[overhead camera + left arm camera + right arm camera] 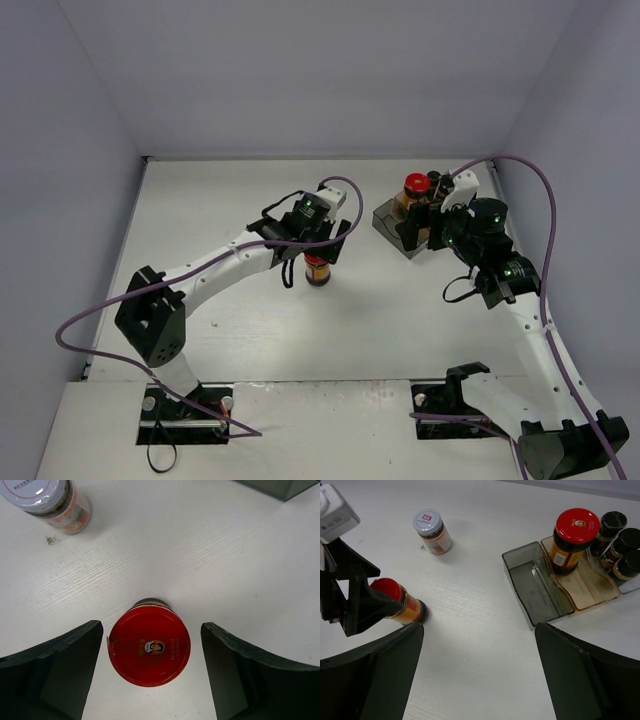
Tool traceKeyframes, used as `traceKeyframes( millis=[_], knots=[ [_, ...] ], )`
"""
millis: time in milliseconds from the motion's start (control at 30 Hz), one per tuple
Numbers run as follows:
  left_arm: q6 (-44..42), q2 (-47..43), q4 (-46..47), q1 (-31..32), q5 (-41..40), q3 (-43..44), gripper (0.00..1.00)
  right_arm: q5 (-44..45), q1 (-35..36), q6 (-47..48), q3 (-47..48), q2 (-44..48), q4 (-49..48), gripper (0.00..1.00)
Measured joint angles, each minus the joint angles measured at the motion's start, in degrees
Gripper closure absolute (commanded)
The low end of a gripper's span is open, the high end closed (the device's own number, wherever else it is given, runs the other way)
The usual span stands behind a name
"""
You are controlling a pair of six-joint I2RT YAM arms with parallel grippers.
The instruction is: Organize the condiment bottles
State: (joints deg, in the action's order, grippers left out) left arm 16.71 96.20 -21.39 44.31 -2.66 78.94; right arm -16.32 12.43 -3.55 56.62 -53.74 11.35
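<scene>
A dark jar with a red lid (149, 645) stands upright on the white table, also seen in the top view (317, 270). My left gripper (151, 632) is open, one jaw on each side of the lid with a gap on both sides. A second red-lidded jar (572, 539) stands in the tray, beside three black-capped bottles (622, 542) at its far end. A white-lidded jar (432, 530) stands alone on the table, also in the left wrist view (50, 502). My right gripper (479, 630) is open and empty high up by the tray's front edge.
The clear smoky tray (535, 587) has an empty grey compartment and an amber one holding the jar. It sits at the back right in the top view (392, 222). White walls enclose the table on three sides. The left arm (345, 595) reaches over the table's middle.
</scene>
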Motion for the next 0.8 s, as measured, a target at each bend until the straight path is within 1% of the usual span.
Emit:
traceKeyframes(
  millis=[200,367,433,533,667,800],
  knots=[
    [0.48,-3.78,-0.74,0.0,-0.42,0.0,0.19,-0.33,0.02,0.39,0.04,-0.26,0.5,0.0],
    [1.07,-9.62,-4.59,-0.72,-3.1,0.17,0.19,-0.94,2.21,0.42,0.79,-3.39,0.52,0.0],
    [1.99,-12.55,-6.47,-2.54,-3.45,0.17,0.19,-0.63,4.76,0.42,1.57,-5.7,0.39,0.0],
    [3.26,-17.73,-8.61,-7.34,-4.17,-0.68,0.19,0.48,9.66,0.26,1.84,-9.2,-0.96,0.0],
    [4.46,-26.16,-11.74,-13.33,-6.97,-5.05,0.19,2.75,16.41,0.04,2.54,-14.8,-2.82,0.0],
    [4.96,-32.72,-16.17,-15.96,-9.33,-9.29,0.19,5.38,22.32,-0.13,4.63,-22.43,-4.7,0.0]
  ],
)
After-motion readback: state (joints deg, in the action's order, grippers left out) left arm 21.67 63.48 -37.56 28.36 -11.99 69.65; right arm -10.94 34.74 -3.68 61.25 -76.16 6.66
